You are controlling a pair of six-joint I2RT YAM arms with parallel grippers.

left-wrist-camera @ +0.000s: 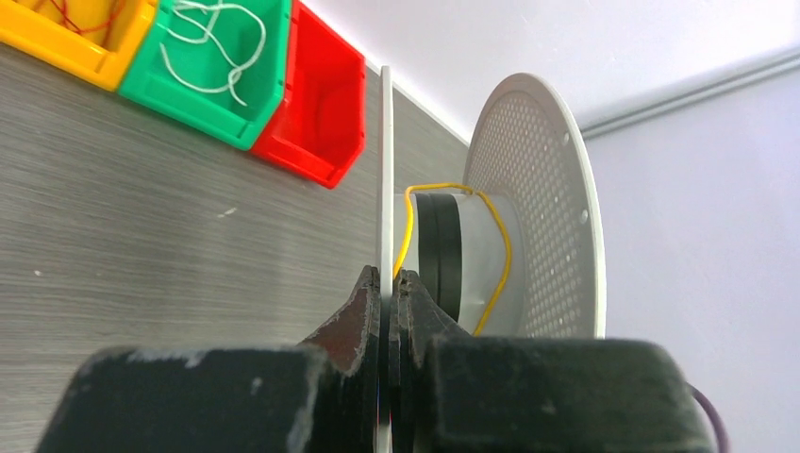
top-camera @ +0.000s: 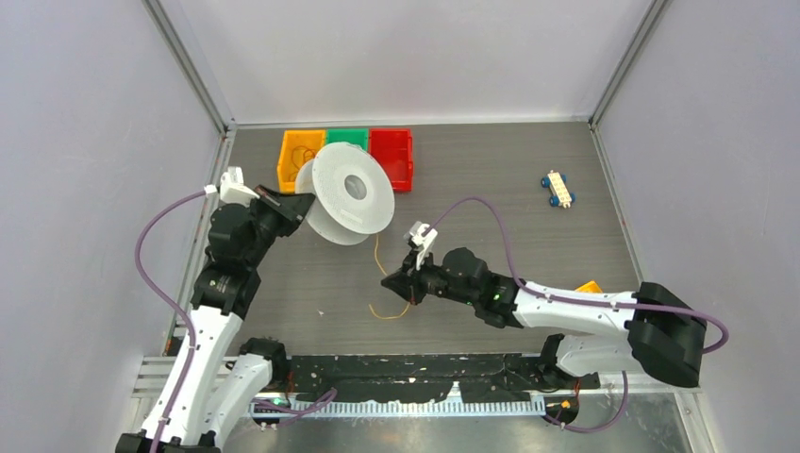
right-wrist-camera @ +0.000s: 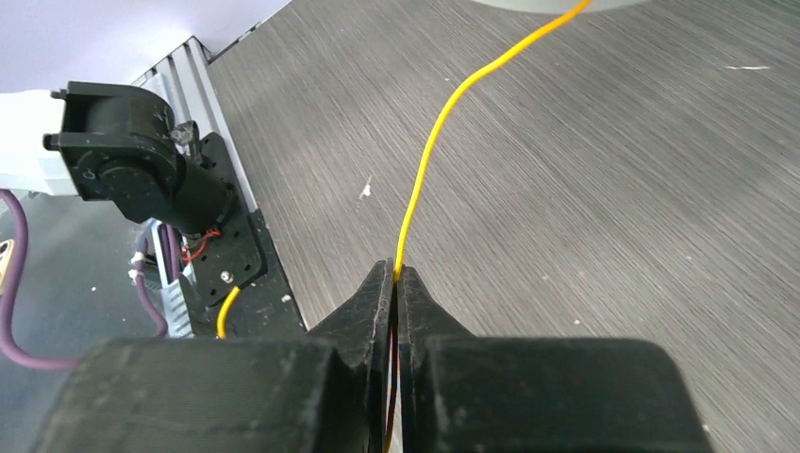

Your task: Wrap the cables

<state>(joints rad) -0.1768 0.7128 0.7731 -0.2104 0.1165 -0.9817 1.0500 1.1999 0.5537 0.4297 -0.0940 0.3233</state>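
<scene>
Low centre in the top view, the right gripper pinches the yellow wire tight. The wire's upper run is cut off at the wrist frame's top edge. Farther, upper left, the left gripper clamps the white spool's flange, with wire looped round the hub. The spool partly hides the bins behind.

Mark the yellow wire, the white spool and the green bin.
yellow wire (right-wrist-camera: 422, 170): right wrist view, its curving middle.
white spool (top-camera: 373, 209): top external view, near flange face.
green bin (left-wrist-camera: 189, 99): left wrist view, front wall.
</scene>
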